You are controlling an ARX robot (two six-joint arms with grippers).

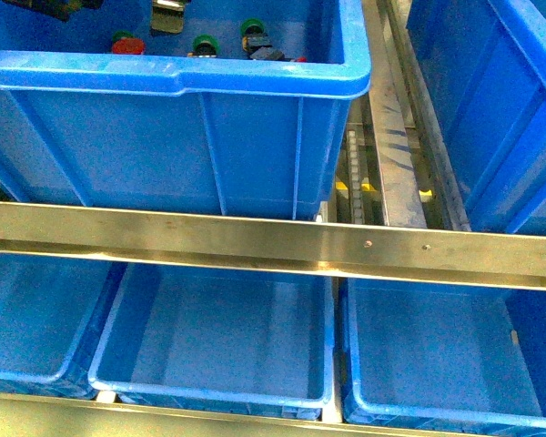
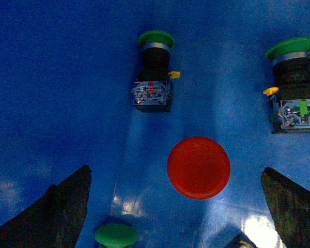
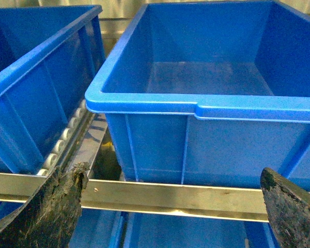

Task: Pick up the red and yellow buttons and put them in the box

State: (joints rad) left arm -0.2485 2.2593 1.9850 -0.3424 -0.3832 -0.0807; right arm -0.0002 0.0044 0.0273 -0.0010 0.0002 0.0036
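Wrist cam on the left gripper [image 2: 175, 173] shows the red button [image 2: 198, 167] cap-up between wide-spread jaws, touching neither. Front view only catches what's probably its cap over the blue bin [image 1: 255, 77] rim, upper left. Right gripper [image 3: 174, 170] jaws are spread too, facing a blue box [image 3: 206, 108].

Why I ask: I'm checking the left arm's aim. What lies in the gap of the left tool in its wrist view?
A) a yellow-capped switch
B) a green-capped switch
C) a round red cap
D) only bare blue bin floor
C: in the left wrist view the round red cap sits in the gap of the open left tool, while the green-capped switches lie outside the gap.
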